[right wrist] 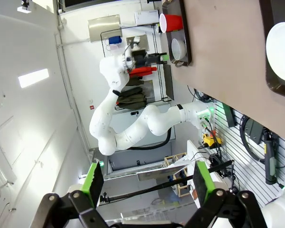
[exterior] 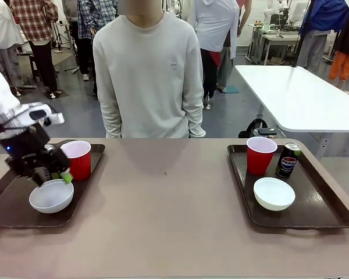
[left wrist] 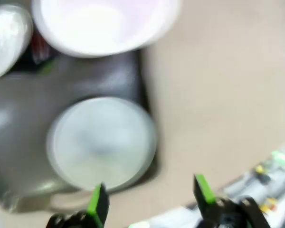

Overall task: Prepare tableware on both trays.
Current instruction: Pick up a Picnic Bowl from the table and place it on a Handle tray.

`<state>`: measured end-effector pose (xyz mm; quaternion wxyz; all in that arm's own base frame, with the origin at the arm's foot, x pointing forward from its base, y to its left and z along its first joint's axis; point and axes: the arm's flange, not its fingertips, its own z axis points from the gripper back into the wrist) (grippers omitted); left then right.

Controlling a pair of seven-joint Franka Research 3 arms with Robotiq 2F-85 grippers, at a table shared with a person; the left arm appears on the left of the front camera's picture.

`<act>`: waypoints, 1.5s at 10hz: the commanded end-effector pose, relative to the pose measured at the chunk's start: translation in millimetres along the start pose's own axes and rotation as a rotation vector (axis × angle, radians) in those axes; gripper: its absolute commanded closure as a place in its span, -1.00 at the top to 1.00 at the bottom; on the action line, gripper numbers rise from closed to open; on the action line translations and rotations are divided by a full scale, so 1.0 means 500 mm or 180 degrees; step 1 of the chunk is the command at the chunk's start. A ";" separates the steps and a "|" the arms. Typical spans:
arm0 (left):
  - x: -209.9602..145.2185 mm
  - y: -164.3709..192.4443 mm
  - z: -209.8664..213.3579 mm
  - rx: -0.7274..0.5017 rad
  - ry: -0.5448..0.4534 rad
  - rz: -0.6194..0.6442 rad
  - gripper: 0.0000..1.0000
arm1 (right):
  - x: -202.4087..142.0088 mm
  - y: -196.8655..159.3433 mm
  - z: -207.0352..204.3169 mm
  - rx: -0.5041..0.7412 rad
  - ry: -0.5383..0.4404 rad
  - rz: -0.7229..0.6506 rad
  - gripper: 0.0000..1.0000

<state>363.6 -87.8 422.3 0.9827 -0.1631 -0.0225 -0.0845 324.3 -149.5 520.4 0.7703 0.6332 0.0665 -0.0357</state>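
Observation:
The left tray (exterior: 11,209) holds a red cup (exterior: 77,158), a white bowl (exterior: 51,196) and a black can (exterior: 48,148) mostly hidden behind my left gripper (exterior: 58,174). That gripper hovers just above the bowl's far rim, open and empty. The blurred left wrist view shows the bowl (left wrist: 102,142), the cup's white inside (left wrist: 104,23) and the can top (left wrist: 4,38) beyond the open left gripper (left wrist: 151,199). The right tray (exterior: 331,212) carries a red cup (exterior: 260,154), a can (exterior: 288,159) and a bowl (exterior: 274,193). My right gripper (right wrist: 148,183) is open, well off the table.
A person in a light sweatshirt (exterior: 148,70) stands at the far table edge, hands down. The brown tabletop (exterior: 168,203) stretches between the trays. A white table (exterior: 302,96) stands behind at right. The right wrist view shows my left arm (right wrist: 133,128) sideways.

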 end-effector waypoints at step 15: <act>-0.077 0.110 0.177 -0.3233 -0.0515 0.0570 0.87 | -0.004 -0.003 0.008 -0.0036 0.0053 0.0046 1.00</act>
